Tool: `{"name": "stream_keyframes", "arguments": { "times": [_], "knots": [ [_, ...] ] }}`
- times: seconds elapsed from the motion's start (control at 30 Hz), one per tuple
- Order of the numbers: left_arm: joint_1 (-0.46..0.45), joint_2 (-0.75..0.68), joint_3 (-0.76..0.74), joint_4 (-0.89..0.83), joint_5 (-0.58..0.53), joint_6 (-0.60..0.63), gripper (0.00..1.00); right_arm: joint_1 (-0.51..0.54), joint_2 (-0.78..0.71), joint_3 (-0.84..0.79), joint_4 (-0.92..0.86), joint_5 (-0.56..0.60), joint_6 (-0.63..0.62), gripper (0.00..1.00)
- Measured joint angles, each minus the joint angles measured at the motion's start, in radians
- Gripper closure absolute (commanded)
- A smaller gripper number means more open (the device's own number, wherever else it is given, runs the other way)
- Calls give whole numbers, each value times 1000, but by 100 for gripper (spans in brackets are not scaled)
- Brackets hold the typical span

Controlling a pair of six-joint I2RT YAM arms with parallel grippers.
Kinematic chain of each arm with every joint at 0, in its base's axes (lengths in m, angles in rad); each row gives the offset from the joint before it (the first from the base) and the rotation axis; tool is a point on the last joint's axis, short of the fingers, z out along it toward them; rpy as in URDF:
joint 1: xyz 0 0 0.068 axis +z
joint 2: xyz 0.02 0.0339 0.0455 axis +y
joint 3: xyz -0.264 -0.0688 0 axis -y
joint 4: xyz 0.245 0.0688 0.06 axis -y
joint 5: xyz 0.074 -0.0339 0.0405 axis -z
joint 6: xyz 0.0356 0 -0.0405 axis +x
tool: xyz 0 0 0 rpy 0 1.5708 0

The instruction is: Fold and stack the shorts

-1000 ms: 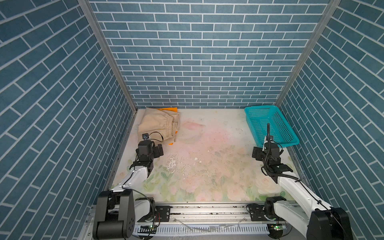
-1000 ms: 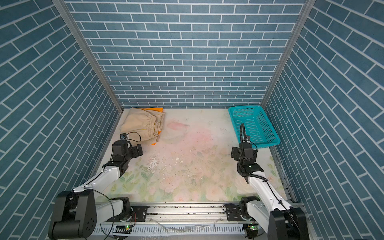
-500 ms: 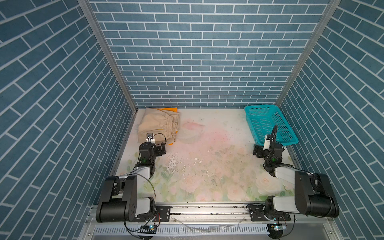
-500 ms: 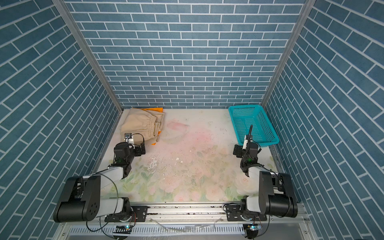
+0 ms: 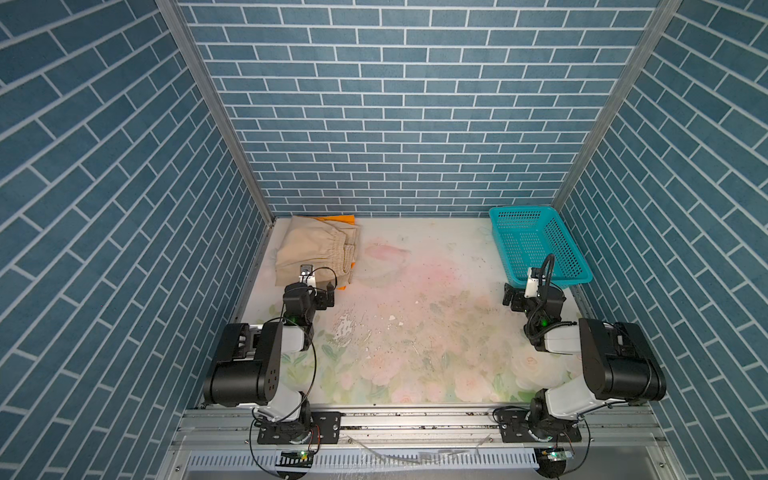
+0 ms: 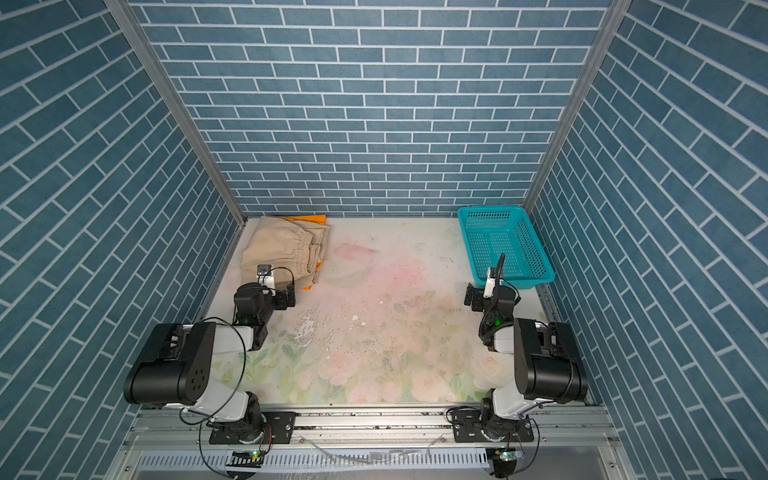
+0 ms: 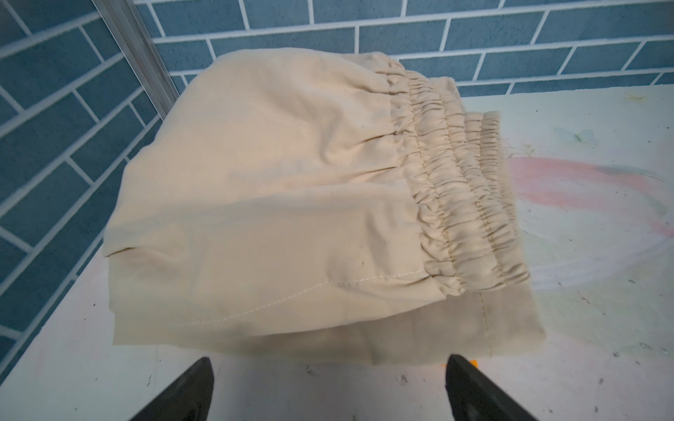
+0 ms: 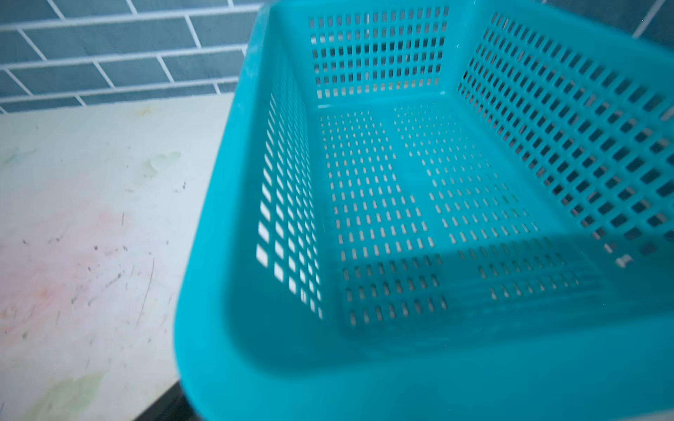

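Where the pale, floral-printed table (image 5: pixel 415 340) met its far left corner, folded beige cotton shorts (image 5: pixel 309 249) with a gathered elastic waistband lay atop bright orange cloth shorts (image 5: pixel 337 217). Open tabletop stretched across to the teal perforated plastic basket (image 5: pixel 505 232) at far right. The left gripper (image 7: pixel 330 364) held its fingers (image 7: pixel 198 390) wide apart just short of the beige hem, gripping nothing. The right gripper (image 5: pixel 510 296), near the basket's front corner, was likewise spread and empty.

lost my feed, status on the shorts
Left claw open, right claw open, both empty. Beige shorts folded atop orange shorts, back left. Basket apart, right.
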Motion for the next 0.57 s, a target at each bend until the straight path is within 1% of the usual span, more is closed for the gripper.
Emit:
{"name": "stream_keyframes", "arguments": {
  "times": [0.57],
  "knots": [
    [0,0,0,11,0,0,0,-1,0,3,-6,-1,0,1]
  ]
}}
